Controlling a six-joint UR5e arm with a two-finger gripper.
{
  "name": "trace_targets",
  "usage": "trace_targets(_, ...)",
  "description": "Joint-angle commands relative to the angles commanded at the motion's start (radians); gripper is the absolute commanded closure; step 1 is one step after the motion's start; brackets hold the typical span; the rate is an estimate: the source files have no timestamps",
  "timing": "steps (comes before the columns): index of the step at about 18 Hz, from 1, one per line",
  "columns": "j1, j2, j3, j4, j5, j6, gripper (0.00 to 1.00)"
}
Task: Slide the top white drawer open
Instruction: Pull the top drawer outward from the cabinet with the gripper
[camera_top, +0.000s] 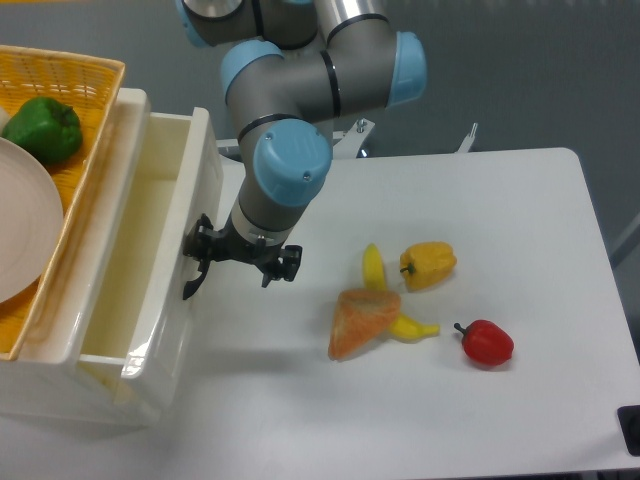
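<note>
Probably a robotics lab: a robot arm (300, 90) bolted beside a bare white table (480, 250), grey backdrop.

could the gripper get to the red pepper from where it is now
Probably yes. The red pepper lies alone on open table, nothing over it. The gripper is at the top white drawer handle, with the orange slice and bananas between but low.

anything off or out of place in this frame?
Nothing stands out. Top white drawer is partly slid out with the pincer at its black handle. Banana, yellow pepper and red pepper lie loose but intact.
</note>
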Motion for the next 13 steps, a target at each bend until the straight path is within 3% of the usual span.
trace_targets(13, 0.055, -0.009, 0.008, -0.006, 0.046, 0.046, 0.00)
